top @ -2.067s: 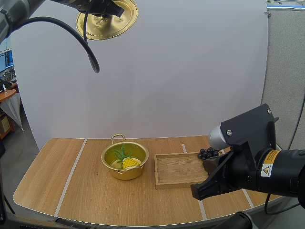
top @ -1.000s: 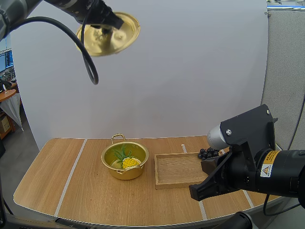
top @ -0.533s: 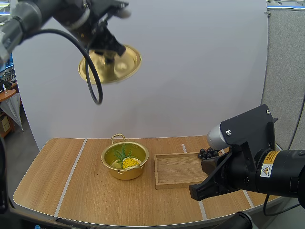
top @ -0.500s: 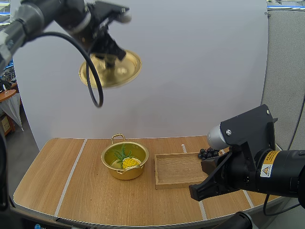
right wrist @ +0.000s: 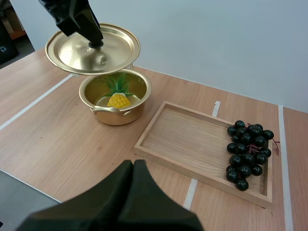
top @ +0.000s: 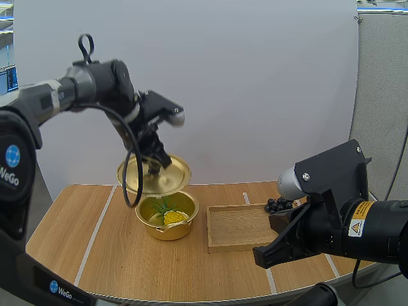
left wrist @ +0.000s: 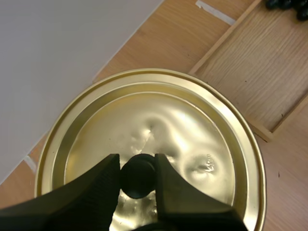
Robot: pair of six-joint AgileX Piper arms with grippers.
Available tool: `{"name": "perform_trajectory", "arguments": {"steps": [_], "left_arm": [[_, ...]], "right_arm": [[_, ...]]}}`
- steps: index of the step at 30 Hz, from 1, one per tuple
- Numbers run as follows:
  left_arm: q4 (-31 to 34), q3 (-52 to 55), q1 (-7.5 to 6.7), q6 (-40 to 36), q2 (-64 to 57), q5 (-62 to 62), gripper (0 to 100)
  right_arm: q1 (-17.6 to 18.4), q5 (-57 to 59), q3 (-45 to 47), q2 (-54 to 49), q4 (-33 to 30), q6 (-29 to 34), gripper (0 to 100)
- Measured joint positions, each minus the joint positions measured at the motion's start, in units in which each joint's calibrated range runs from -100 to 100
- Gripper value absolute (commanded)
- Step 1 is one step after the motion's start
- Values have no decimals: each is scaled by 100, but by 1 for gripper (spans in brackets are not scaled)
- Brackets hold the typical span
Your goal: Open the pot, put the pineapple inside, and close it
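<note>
- High view: left gripper [top: 155,167] holds the gold lid [top: 171,176] low over the far rim of the pot [top: 169,232]; the lid is slightly tilted and most of the pot's mouth is uncovered.
- Left wrist view: the grip itself. Left gripper [left wrist: 137,169] has both fingers clamped on the lid's [left wrist: 197,130] black knob [left wrist: 138,177]. The wooden tray [left wrist: 260,72] lies beyond the lid.
- Right wrist view: pineapple [right wrist: 118,100] sits inside the pot [right wrist: 115,116], leaves reaching toward the lid [right wrist: 111,52]. Whether lid and rim touch, cannot tell.
- Right gripper [right wrist: 133,164]: fingers pressed together into one dark wedge, nothing between them, hovering over the near table [right wrist: 57,144].
- Grapes [right wrist: 248,151] lie at the right end of the tray [right wrist: 183,139], well apart from the pot.
</note>
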Motion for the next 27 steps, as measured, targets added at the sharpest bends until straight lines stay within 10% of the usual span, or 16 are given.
{"name": "perform_trajectory", "arguments": {"steps": [27], "left_arm": [[-691, 610, 0, 801, 1665, -2235, 0]], "right_arm": [[0, 0, 0, 0, 0, 0, 0]]}}
